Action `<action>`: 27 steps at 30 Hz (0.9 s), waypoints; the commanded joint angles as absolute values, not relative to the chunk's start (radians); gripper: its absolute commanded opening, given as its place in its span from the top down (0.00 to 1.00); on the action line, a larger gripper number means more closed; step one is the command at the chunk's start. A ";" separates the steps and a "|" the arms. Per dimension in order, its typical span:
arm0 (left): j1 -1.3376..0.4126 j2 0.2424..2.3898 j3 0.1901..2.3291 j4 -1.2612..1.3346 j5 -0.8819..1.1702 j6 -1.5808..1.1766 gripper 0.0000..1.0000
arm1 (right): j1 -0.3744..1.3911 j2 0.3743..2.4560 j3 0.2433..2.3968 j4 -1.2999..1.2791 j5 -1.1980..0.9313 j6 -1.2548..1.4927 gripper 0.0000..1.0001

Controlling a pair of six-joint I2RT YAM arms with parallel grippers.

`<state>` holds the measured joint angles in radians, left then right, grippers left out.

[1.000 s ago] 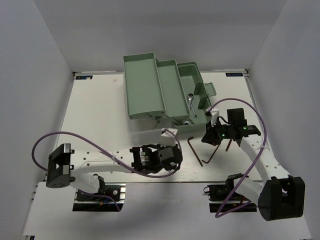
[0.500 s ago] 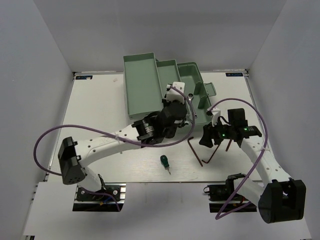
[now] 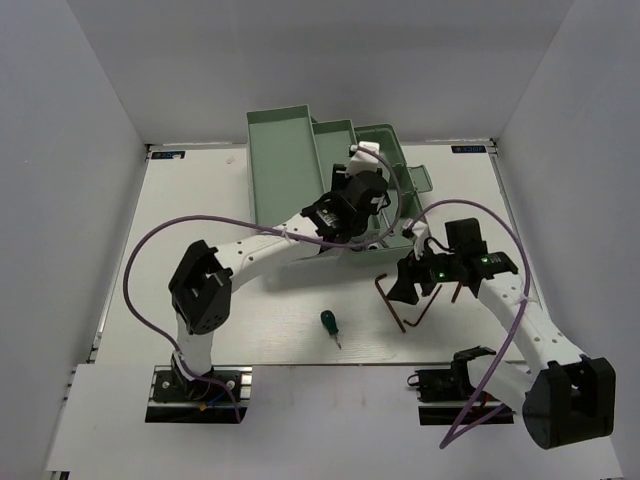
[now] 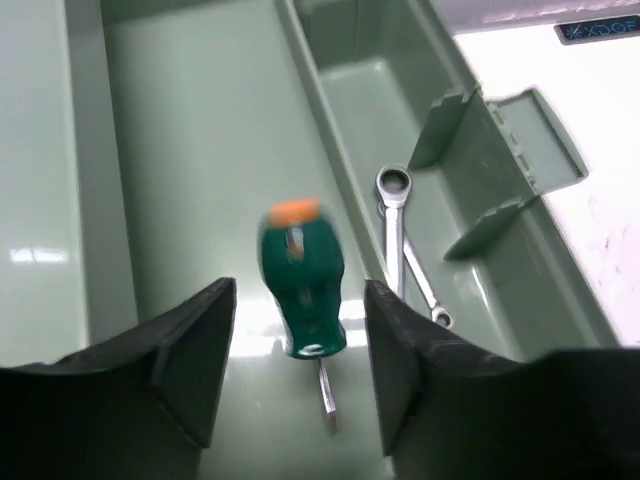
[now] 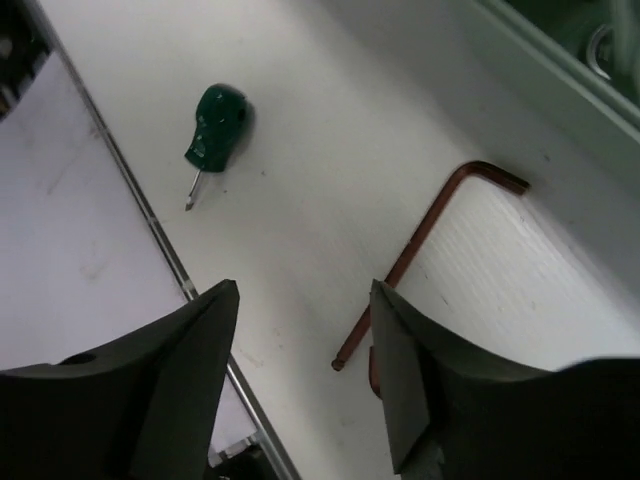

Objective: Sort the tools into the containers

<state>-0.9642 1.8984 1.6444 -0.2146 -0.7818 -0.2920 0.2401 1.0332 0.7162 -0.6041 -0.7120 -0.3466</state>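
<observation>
- Over the toolbox (image 3: 285,190), the left hand (image 4: 297,300) hangs above the middle tray (image 4: 200,150).
- Its fingers are spread and let go. A green screwdriver (image 4: 300,265) with an orange cap sits between them and touches neither finger.
- That screwdriver looks blurry, so I cannot tell if it rests on the tray floor.
- One silver wrench (image 4: 396,235) with a ring end lies in the deep bin (image 4: 370,100) next to the middle tray. A second thin silver piece lies beside it.
- Down on the counter (image 3: 200,220), the other green screwdriver (image 5: 218,122) lies on its side.
- Just in front of the toolbox lies a bent hex key (image 5: 430,225).
- Above that key, the right hand (image 5: 305,295) hangs spread wide and holds nothing.
- A second ago the left hand was low near the front of the counter. Now it is up over the toolbox.
- The right hand has moved a little toward the counter's middle.
</observation>
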 commanded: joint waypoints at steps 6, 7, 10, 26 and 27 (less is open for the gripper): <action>-0.948 1.824 1.793 -0.258 -0.730 -0.278 0.24 | 0.405 1.118 0.733 -0.548 -0.638 -0.282 0.52; -0.960 1.800 1.778 -0.270 -0.730 -0.287 0.24 | 0.441 1.124 0.724 -0.523 -0.626 -0.269 0.54; -0.983 1.640 1.674 -0.300 -0.709 -0.297 0.24 | 0.559 1.132 0.704 -0.450 -0.523 -0.201 0.57; -1.002 0.641 0.858 -0.802 -0.653 -0.761 0.18 | 0.980 1.428 0.756 -0.156 -0.192 0.073 0.10; -1.002 0.641 0.857 -0.811 -0.644 -0.775 0.18 | 0.982 1.439 0.759 -0.152 -0.195 0.081 0.10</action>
